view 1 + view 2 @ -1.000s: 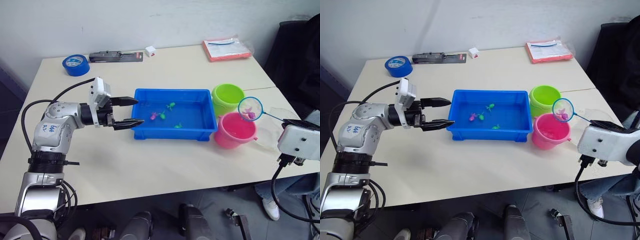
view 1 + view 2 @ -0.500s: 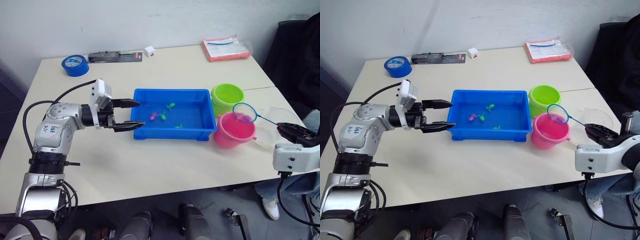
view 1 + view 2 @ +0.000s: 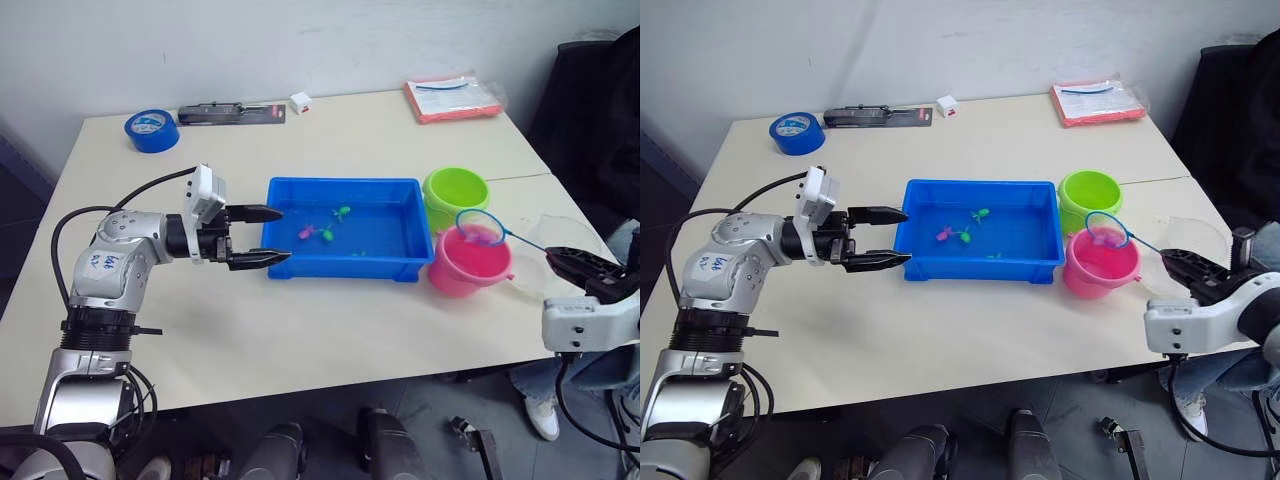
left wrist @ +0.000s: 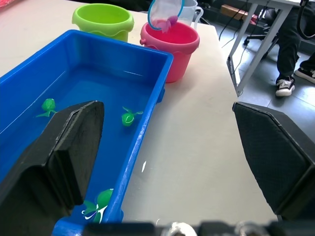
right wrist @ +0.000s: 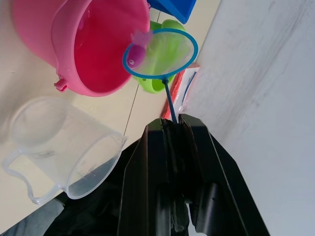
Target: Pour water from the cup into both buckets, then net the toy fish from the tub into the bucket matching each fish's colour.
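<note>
Right gripper [image 5: 172, 129] fingers clamp the handle of one blue-rimmed net [image 5: 160, 53], holding one pink fish [image 5: 136, 50] over the pink bucket [image 3: 468, 260]. Beside it: one green bucket [image 3: 455, 192], one clear cup [image 5: 59, 147] at the bench's right edge. Left gripper [image 3: 268, 236], fingers spread, straddles the tub's [image 3: 345, 185] left rim; at least three green fish [image 4: 129, 117] inside.

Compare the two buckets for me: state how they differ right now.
The pink bucket is pink; the green bucket is lime green. The pink bucket stands nearer the robot, the green bucket behind it. The net, shut in the right gripper and holding a pink fish, hangs over the pink bucket, not the green bucket. Both stand upright beside the tub and look alike in size.
</note>
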`<state>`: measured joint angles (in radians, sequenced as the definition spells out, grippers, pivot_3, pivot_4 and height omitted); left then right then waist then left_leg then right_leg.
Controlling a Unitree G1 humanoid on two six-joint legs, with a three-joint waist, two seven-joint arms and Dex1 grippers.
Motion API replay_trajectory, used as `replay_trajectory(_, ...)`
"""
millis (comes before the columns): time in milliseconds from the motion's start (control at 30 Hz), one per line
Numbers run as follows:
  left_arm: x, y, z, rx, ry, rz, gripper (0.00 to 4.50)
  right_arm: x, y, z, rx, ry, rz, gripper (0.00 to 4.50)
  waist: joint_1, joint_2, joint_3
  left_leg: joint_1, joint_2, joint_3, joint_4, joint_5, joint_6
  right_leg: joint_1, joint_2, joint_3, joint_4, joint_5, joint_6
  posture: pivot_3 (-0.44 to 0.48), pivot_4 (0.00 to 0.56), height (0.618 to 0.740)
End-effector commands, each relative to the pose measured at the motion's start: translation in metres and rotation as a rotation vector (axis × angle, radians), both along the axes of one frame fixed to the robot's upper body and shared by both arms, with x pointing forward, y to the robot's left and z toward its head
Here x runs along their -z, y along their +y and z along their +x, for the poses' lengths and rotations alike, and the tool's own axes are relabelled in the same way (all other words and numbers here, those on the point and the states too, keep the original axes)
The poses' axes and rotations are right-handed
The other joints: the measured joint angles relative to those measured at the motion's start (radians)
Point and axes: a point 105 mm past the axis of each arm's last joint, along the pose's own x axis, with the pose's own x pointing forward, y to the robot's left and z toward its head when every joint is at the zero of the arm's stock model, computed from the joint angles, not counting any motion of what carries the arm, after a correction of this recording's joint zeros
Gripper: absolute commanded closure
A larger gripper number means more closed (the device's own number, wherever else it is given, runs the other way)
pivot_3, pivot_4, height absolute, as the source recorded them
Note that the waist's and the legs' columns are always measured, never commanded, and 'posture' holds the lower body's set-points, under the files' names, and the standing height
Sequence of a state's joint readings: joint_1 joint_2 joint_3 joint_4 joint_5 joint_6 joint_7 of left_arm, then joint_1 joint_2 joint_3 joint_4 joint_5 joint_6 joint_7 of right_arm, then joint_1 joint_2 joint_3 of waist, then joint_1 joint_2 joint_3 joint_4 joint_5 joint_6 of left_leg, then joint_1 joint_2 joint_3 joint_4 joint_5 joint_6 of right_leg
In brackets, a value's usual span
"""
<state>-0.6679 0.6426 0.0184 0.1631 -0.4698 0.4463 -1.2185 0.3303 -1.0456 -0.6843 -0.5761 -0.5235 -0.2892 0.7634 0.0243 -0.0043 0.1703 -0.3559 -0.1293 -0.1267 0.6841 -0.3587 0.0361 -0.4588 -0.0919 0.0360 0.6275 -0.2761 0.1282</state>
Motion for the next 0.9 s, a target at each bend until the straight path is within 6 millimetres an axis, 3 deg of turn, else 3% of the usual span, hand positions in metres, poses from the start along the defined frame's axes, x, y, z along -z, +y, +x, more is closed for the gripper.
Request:
replay_trajectory(33, -0.011, -0.003, -0.003, 0.028, -0.044, -0.011, 0.0, -0.015, -0.005, -0.001, 0.015, -0.072, -0.019, 3.71, 0.0, 0.0, 0.0, 0.0, 0.0, 0.0, 0.0, 0.0, 0.0, 0.0, 0.0, 0.0, 0.0, 0.0, 0.0, 0.0, 0.15, 0.74)
replay_trajectory(233, -0.01, -0.003, -0.003, 0.029, -0.043, -0.014, 0.0, -0.017, 0.0, -0.001, 0.015, -0.064, 0.045, 3.71, 0.0, 0.0, 0.0, 0.0, 0.0, 0.0, 0.0, 0.0, 0.0, 0.0, 0.0, 0.0, 0.0, 0.0, 0.0, 0.0, 0.15, 0.74)
replay_trajectory(400, -0.013, 0.006, 0.001, -0.041, -0.051, -0.012, 0.0, -0.032, 0.021, 0.011, -0.001, -0.045, 0.324, 3.71, -0.006, -0.001, 0.0, 0.0, 0.001, 0.0, 0.001, 0.0, 0.0, 0.0, 0.0, 0.001, 0.0, 0.0, 0.0, 0.0, 0.15, 0.74)
replay_trajectory(533, -0.016, 0.031, 0.006, -0.199, -0.052, -0.008, 0.0, -0.034, 0.038, 0.034, 0.035, 0.094, 0.681, 3.71, -0.017, -0.001, 0.0, 0.001, 0.001, 0.001, 0.001, 0.0, 0.0, 0.0, 0.001, 0.001, 0.001, 0.0, 0.0, 0.0, 0.15, 0.74)
replay_trajectory(800, -0.006, 0.06, -0.007, -0.396, 0.025, -0.013, 0.0, -0.022, 0.063, 0.079, 0.135, 0.282, 1.104, 3.71, -0.024, -0.001, 0.0, -0.001, 0.001, 0.0, 0.0, 0.0, 0.0, -0.001, -0.001, 0.0, 0.001, 0.0, 0.0, 0.0, 0.15, 0.74)
replay_trajectory(900, -0.002, 0.071, -0.018, -0.467, 0.035, 0.003, 0.0, -0.007, 0.086, 0.09, 0.199, 0.463, 1.292, 3.71, -0.025, -0.001, 0.0, -0.001, 0.001, 0.0, 0.0, 0.0, 0.0, -0.002, -0.001, -0.001, 0.002, 0.0, 0.0, 0.0, 0.15, 0.74)
